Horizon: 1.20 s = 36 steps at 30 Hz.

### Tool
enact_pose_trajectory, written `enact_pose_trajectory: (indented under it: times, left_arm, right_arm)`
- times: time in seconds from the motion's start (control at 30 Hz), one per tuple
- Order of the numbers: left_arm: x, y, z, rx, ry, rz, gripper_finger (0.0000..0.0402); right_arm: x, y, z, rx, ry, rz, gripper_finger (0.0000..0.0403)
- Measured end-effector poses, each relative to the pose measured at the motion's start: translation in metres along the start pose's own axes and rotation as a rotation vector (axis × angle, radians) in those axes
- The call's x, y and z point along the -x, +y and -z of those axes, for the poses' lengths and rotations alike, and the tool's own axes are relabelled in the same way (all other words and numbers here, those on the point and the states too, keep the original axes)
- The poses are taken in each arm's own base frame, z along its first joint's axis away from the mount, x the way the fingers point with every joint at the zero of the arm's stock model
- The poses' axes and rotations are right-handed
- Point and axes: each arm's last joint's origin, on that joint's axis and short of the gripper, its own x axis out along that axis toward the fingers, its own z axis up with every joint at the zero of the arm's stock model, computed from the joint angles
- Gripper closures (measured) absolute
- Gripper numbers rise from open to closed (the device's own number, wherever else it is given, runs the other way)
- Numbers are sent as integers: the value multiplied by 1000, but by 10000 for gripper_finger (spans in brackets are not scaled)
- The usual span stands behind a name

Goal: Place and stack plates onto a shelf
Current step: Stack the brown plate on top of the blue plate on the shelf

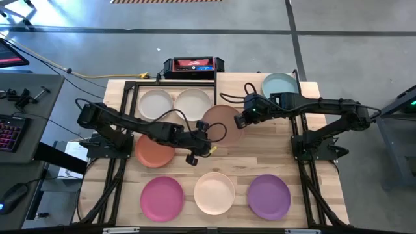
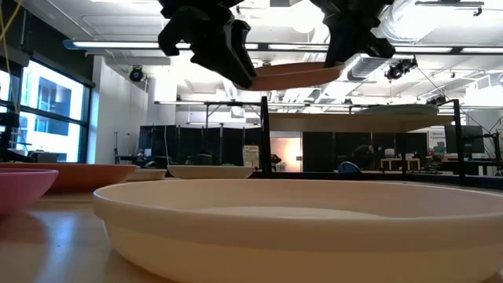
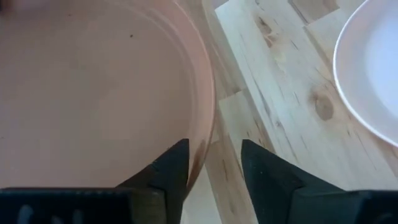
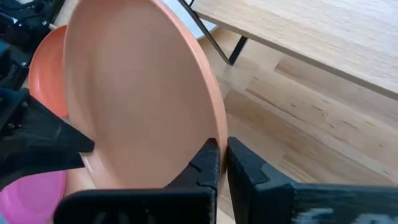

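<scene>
The dusty pink plate is held aloft above the surface by the right claw, clenched on its rim; the left claw is parted around the opposite rim — seemingly released, though contact is hard to judge. White and cream plates lie on the shelf; the coral red plate rests under the left arm; magenta, peach and purple plates line the near edge.

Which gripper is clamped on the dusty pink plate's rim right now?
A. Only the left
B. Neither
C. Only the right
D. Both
C. The right gripper is shut on the rim of the dusty pink plate, while the left gripper has its fingers spread, straddling the opposite rim without pinching it.
</scene>
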Motion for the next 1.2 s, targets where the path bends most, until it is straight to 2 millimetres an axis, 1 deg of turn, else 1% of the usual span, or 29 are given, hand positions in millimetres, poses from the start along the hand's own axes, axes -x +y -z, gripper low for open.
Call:
enact_pose_trajectory:
  times: [0.17,0.3,0.37,0.53,0.67,0.8,0.93,1.2]
  left_arm:
    - [4,-3,-3,-10,5,-63,249]
    - [10,-3,-6,-14,0,-143,248]
    - [14,-1,-10,-26,-21,-193,248]
    - [29,4,-12,-55,-21,-276,249]
    - [45,11,-13,-27,-39,-325,249]
    - [61,18,-11,16,-43,-383,250]
    - [77,24,-10,39,-63,-417,249]
    - [100,30,-3,62,-58,-466,250]
  right_arm:
    - [-1,-4,-4,-15,-1,20,403]
    - [-1,-8,-7,-29,-7,37,403]
    - [-1,-9,-8,-33,-8,40,403]
    - [-1,-14,-9,-33,7,67,403]
    - [1,-20,-13,-39,6,74,403]
    - [11,-28,-19,-57,-20,63,403]
    - [25,-39,-23,-77,-53,60,403]
    - [51,-65,-29,-143,-117,89,403]
